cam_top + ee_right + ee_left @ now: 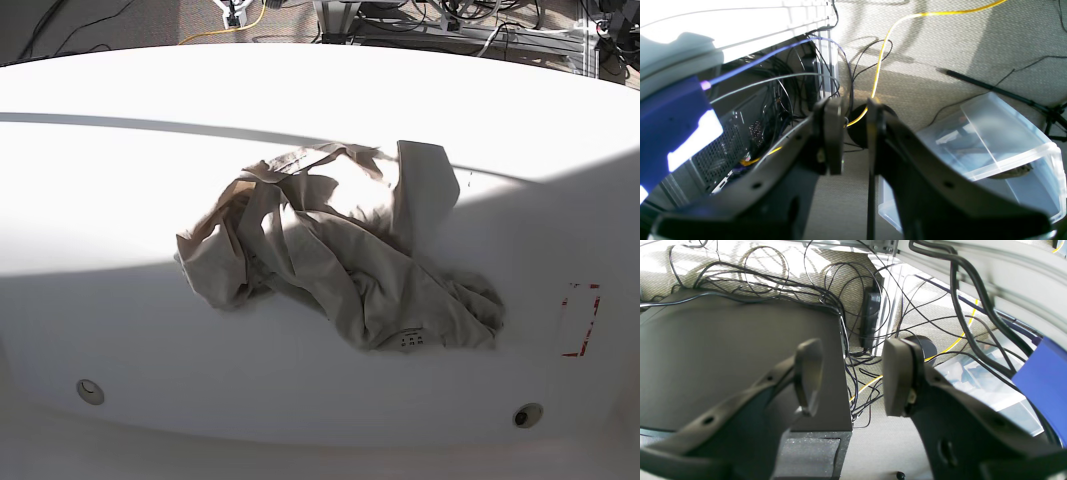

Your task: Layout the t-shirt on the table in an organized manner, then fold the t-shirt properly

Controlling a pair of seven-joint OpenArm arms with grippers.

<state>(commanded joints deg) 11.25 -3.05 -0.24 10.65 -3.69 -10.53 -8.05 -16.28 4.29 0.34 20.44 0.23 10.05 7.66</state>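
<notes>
Your t-shirt point(335, 255) lies in a crumpled heap near the middle of the table point(120, 180), with its small dark label facing up at the near edge. Your left gripper point(851, 378) is spread wide and holds nothing, out over a floor full of cables point(853, 306). Your right gripper point(855, 133) has only a narrow gap, holds nothing, and hangs beside a clear plastic box point(990, 140).

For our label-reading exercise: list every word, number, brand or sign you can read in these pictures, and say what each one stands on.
Small dark print on the t-shirt, at its neck label: too small to read.
Red dashed rectangle on the table: a mark only, no text.
Both wrist views: no readable text.
</notes>
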